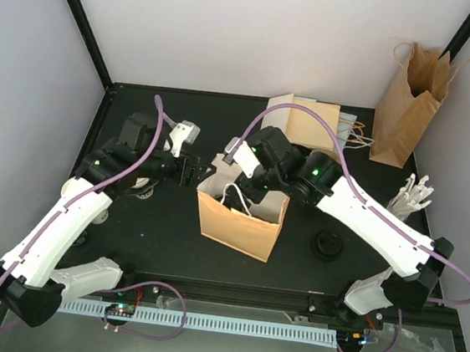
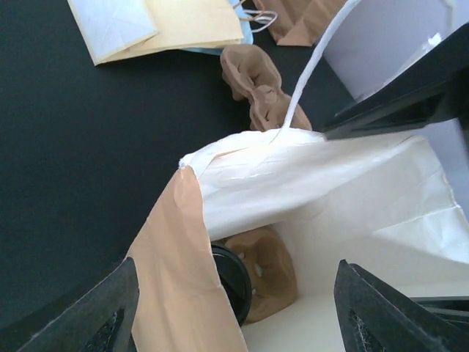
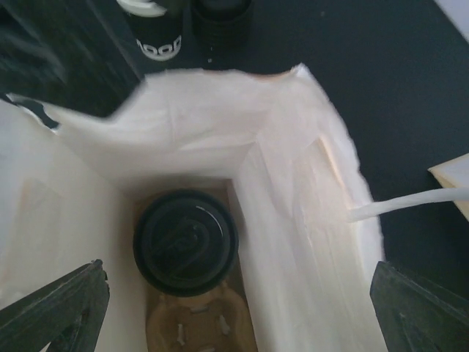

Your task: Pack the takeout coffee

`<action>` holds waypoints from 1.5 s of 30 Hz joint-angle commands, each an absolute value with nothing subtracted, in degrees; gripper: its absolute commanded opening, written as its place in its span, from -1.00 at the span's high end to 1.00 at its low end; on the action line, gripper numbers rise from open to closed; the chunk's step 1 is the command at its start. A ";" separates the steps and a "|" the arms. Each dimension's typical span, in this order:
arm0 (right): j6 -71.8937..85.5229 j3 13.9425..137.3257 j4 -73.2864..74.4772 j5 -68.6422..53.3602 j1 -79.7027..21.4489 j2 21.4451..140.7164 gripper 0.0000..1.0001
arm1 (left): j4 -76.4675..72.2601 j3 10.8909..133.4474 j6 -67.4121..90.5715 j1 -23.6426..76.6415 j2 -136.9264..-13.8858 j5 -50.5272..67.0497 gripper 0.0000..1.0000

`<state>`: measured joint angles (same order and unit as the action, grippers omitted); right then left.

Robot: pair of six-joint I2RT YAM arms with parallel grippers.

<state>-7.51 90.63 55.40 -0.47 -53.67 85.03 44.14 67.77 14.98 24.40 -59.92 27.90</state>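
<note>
Hovering above the open bag: right claw spread wide, holding nothing.
Left claw has its jaws apart astride the paper bag's left rim, not clamped on it. One takeout coffee stands upright in the pulp carrier on the bag's floor, black lid on, its wall hidden. Judged step: loading. The next cup needs a straight drop into the free slot.

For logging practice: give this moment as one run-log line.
tan kraft paper bag: open | black-lidded takeout cup: inside, in brown pulp carrier | left gripper: open, at rim | right gripper: open, over bag
</note>
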 commanded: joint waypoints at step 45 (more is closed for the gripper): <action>-2.23 93.50 59.62 11.14 -70.18 75.86 -1.00 | 55.99 76.83 17.43 36.38 -63.81 15.28 -0.20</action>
